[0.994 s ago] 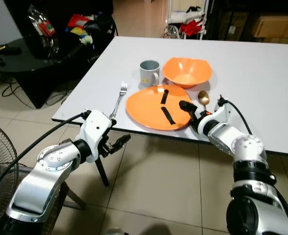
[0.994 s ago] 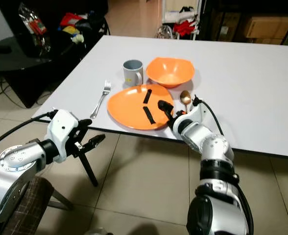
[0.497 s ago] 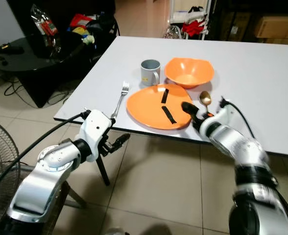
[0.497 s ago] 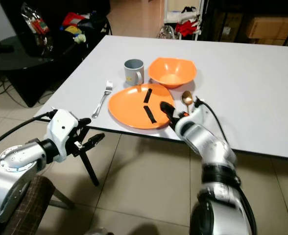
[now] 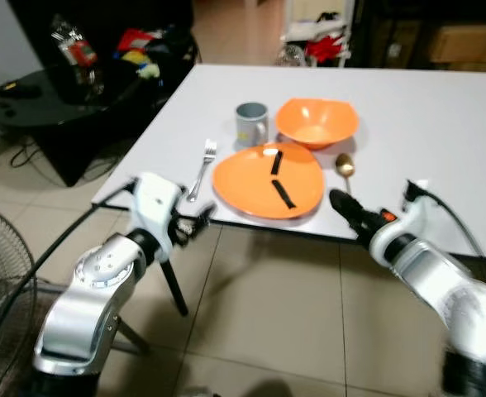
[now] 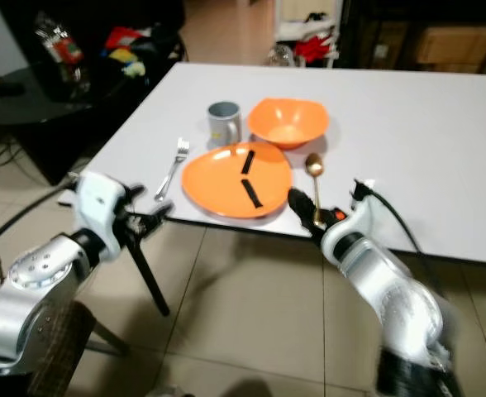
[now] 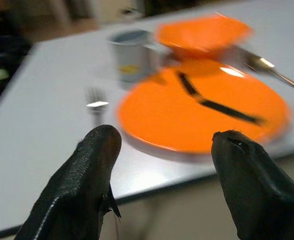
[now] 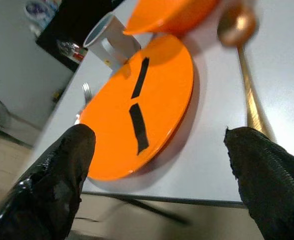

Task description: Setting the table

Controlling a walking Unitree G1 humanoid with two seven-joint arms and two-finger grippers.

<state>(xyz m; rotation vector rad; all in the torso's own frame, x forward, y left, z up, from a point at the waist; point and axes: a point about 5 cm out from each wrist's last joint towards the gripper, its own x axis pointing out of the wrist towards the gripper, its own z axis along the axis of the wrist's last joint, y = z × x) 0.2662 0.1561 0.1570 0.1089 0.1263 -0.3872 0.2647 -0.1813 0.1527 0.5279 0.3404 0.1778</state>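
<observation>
You have one plate [image 5: 266, 180], one bowl [image 5: 316, 121], one mug [image 5: 251, 123], one fork [image 5: 200, 168], one spoon [image 5: 344, 168].

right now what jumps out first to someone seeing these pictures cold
The orange plate near the front edge of the white table, with two black strips on it. Behind it stand an orange bowl and a grey mug, with a fork on its left and a gold spoon on its right. Both claws, left and right, hang open by the table edge.

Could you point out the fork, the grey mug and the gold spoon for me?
Silver metal fork [image 5: 200, 169], left eye view, on its handle.
Grey ceramic mug [image 5: 250, 126], left eye view, on its outer wall.
Gold metal spoon [image 6: 313, 165], right eye view, on its bowl.
</observation>
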